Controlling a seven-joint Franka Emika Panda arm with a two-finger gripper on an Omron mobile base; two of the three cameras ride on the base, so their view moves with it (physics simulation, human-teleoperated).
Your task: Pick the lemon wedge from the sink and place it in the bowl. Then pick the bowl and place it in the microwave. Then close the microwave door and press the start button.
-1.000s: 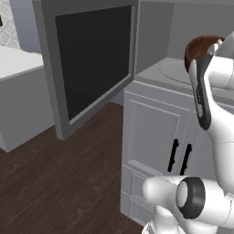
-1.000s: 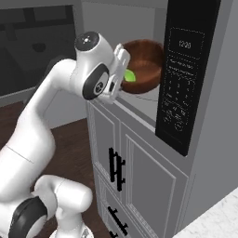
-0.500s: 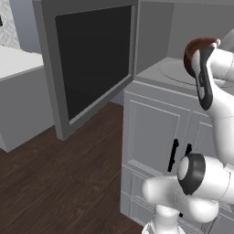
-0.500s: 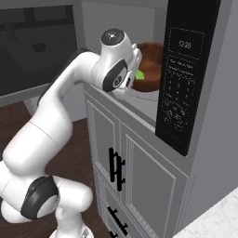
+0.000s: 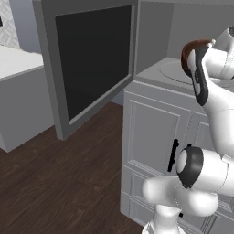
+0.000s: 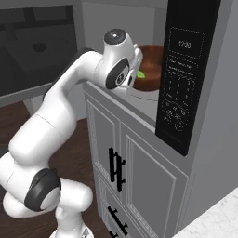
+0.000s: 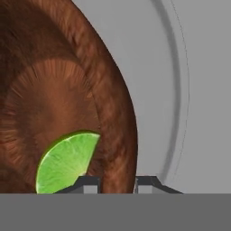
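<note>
Gripper [image 7: 116, 181] of the white arm clamps the rim of the bowl [image 7: 54, 90] inside the microwave [image 6: 186, 69], one dark finger tip on the inner side of the wall and the other on the outer side, as the hand view shows. Beside the inner tip, the lemon wedge [image 7: 66, 160] lies on the bowl's glossy brown floor, its cut green face turned up. Past the bowl's edge in the same view runs the pale turntable [image 7: 180, 90], its raised ring curving along the right.

From the right base view, the arm reaches over the cabinet front into the oven's opening, with the reddish-brown bowl [image 6: 151, 67] over the turntable [image 6: 139, 95] and a sliver of green wedge [image 6: 140, 74] showing next to the wrist. Whether the bowl rests on the turntable or hangs just above it cannot be told. A dark control panel [image 6: 183, 74] with a lit clock stands to the right of the opening.

From the left base view, the microwave door [image 5: 91, 64] stands swung wide open to the left, its near-black window facing the camera, while the bowl [image 5: 192, 52] peeks out behind the arm's forearm. Grey panelled cabinets [image 5: 155, 137] with black handles sit below, above a dark wood floor [image 5: 59, 183].
</note>
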